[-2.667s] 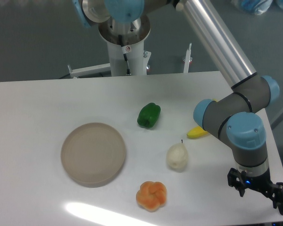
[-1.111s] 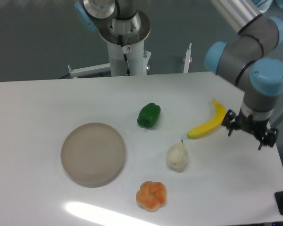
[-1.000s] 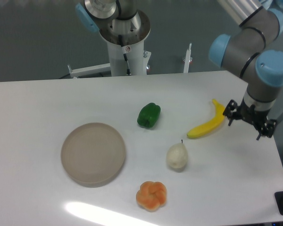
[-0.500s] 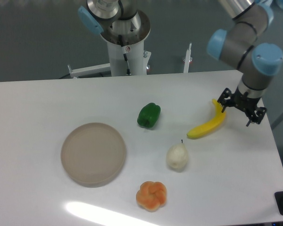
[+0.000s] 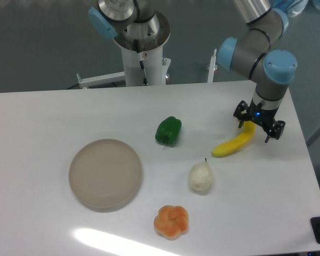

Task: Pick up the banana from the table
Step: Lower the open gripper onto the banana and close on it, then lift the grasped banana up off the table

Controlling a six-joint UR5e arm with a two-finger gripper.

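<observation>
At right of frame, the black two-finger tool (image 5: 258, 124) hangs open over the curved yellow banana's (image 5: 233, 145) upper end. The banana lies flat on the smooth white surface (image 5: 53, 117).

banana (image 5: 234, 145) | yellow, curved, flat on table (image 5: 53, 117) | right side, upper tip under end effector (image 5: 258, 125)

Nothing readable is showing on any object. A small round red-and-white sticker (image 5: 144, 55) is sitting on the robot's white base column (image 5: 142, 66), far to the left of the fingers, but its marking is too small to make out.
</observation>
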